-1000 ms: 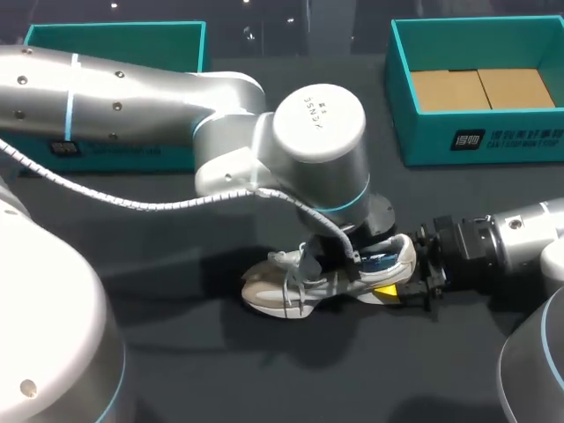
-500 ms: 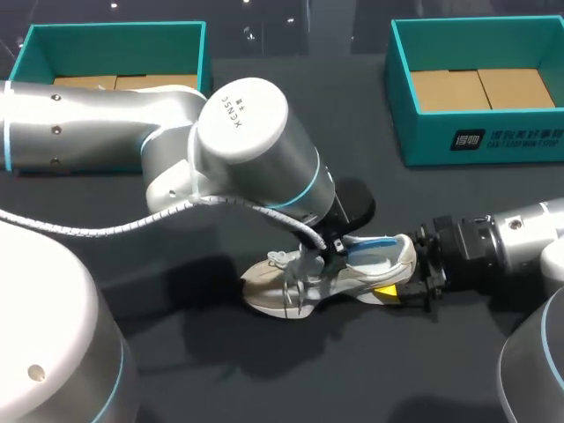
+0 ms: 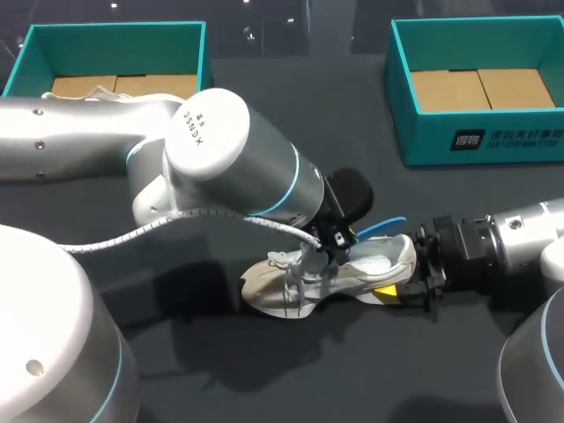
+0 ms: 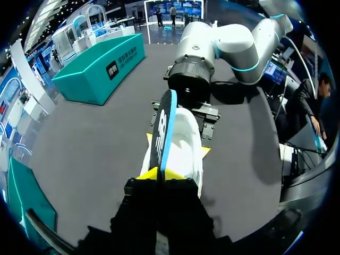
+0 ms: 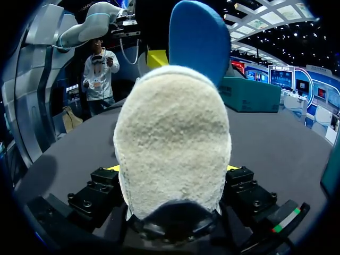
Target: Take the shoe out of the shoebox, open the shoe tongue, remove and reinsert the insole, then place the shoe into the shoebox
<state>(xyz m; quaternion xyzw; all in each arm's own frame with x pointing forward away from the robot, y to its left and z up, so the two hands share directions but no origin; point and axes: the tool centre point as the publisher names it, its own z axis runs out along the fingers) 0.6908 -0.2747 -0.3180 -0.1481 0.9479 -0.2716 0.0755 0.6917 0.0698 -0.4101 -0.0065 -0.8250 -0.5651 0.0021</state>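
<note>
Pinching the blue insole (image 4: pixel 162 125) are the left fingers (image 4: pixel 150 173); right fingers (image 3: pixel 385 290) clamp the shoe (image 3: pixel 352 269) at its heel.

The cream-white mesh sneaker (image 3: pixel 374 264) has a beige toe and white laces. Its foam insole (image 3: pixel 381 228) is bright blue, black on one face. The far-right teal cardboard shoebox (image 3: pixel 493 141) and the far-left teal cardboard shoebox (image 3: pixel 115 48) have tan floors. The fingertips (image 3: pixel 385 289) are yellow, and the silver left arm (image 3: pixel 220 167) is cyan-banded, over a dark grey table (image 3: pixel 352 370).

Lighting: even, moderately bright, from overhead; dark matte table (image 3: pixel 370 352) with soft, broad shadows beneath the left arm (image 3: pixel 220 150) and pale shoe (image 3: pixel 264 295); mild sheen on the arm's silver casing; no harsh glare.
</note>
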